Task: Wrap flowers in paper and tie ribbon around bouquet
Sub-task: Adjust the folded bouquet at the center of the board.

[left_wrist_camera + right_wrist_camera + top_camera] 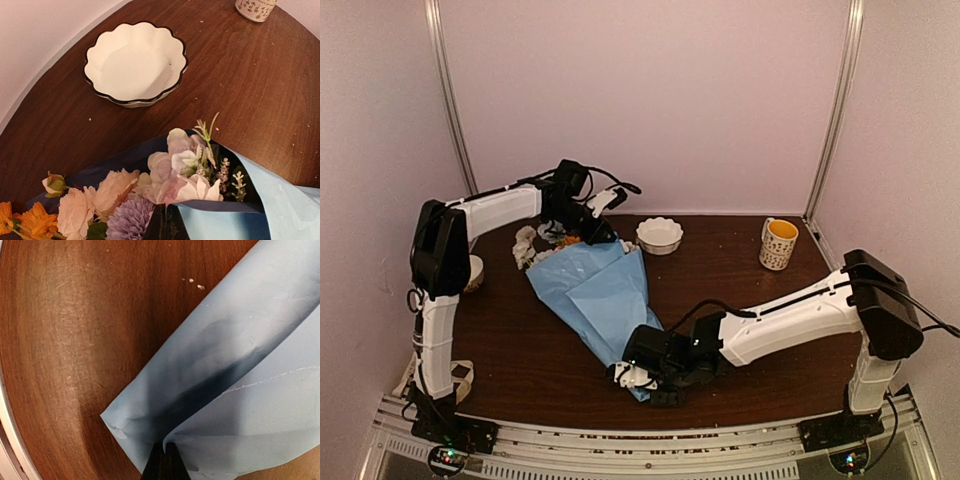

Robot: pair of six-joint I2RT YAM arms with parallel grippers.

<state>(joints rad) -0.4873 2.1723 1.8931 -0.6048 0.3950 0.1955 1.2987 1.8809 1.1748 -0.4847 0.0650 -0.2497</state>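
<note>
Near left, ribbon: probably the cream loop on the table by the left arm's base, too small to be sure, and not on the bundle yet. The left gripper is at the far-left end of the bundle. Its dark fingers are pressed together at the bottom of the left wrist view, right at the folded rim of the paper, so it looks pinched on that rim, though the contact is partly hidden. The flowers lie inside the wide mouth, with pink, white, lilac and orange blooms poking out toward the scalloped white bowl, near it but not touching. The paper is already folded into a cone around the stems. Its long axis runs diagonally from the blooms at far left to the narrow tip at near centre. The right gripper is at that tip, fingers narrow with no gap, nipping the overlap edge of the paper flat on the table. The mug sits far right, well apart from everything. Judgement: wrapping is nearly done and tying not begun. Each arm pins one end, so one must let go to fetch the ribbon. The left arm is nearer it, with the ribbon by that arm's base, well away from the wide end. Risk: the cone may spring open if the tip is released.
</note>
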